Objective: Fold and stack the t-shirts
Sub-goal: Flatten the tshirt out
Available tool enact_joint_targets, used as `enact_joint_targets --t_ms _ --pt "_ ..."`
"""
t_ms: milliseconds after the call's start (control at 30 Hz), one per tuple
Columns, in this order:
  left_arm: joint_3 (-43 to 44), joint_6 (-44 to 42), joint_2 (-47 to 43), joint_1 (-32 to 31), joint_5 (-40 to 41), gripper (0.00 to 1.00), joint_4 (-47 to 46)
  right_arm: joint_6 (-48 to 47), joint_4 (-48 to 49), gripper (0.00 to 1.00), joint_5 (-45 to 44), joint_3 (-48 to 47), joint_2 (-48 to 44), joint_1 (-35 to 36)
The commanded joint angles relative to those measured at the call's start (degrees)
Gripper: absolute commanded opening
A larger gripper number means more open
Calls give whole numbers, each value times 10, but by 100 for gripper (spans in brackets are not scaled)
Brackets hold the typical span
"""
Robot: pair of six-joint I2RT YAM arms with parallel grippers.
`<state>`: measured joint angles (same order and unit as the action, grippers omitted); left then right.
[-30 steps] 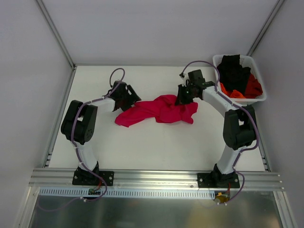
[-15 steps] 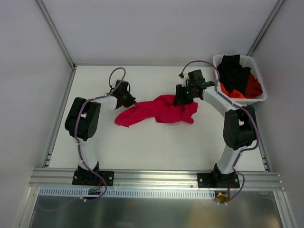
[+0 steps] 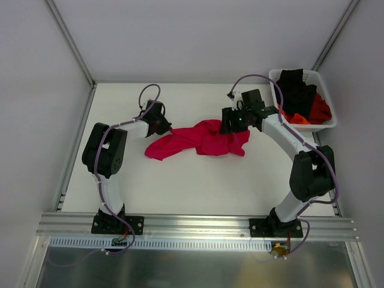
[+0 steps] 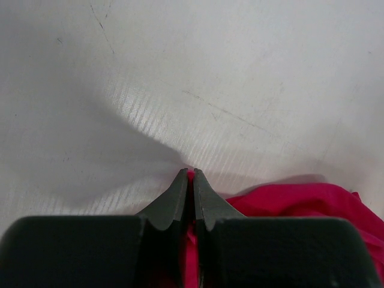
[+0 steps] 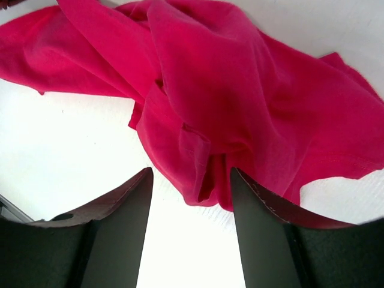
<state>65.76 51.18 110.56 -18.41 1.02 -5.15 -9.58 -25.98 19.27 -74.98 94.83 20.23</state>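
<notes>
Nearest the arm bases, along the lower part of the top view, the white table [image 3: 192,186] holds no folded shirt and no stack, so the task appears to be at its very start. In the middle of the frame the crimson-pink t-shirt [image 3: 201,139] lies crumpled in a long bunch, running from lower left to upper right, not spread flat. At its upper-left end the left gripper [image 3: 163,124] is clenched on the cloth; the wrist view shows a sliver of pink pinched between the closed tips. At the shirt's upper-right end the right gripper [image 3: 229,123] hovers with its jaws apart and nothing in them, a fold of the shirt lying just ahead of the tips. Farthest back, in the upper right corner, the basket [image 3: 327,101] holds a black t-shirt [image 3: 295,87] and an orange-red t-shirt [image 3: 319,110], both heaped and unfolded. By my reading, all spreading, folding and stacking remains.
</notes>
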Motion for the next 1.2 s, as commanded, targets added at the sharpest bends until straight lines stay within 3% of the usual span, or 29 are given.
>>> enact_joint_targets --t_ms 0,400,533,667,733,800,1000,1167 --pt "11 -20 -32 -4 17 0 5 -14 13 57 -3 9 -4 9" --pt "6 -30 -34 -3 19 0 4 -33 10 47 -21 -40 60 15" --pt "8 -35 -37 -2 18 0 4 -31 9 32 -33 -55 65 16" --pt "8 -40 -39 -2 17 0 3 -32 12 31 -34 -58 53 17" --pt "8 -40 -39 -2 16 0 3 -32 15 19 -37 -56 49 16" --pt "8 -38 -39 -2 14 0 2 -32 12 0 -37 -57 53 16" --pt "8 -54 -55 6 7 0 7 -24 -1 0 -36 -55 18 17" --pt "52 -124 -147 59 13 0 80 -23 -33 0 -69 -146 -66 16"
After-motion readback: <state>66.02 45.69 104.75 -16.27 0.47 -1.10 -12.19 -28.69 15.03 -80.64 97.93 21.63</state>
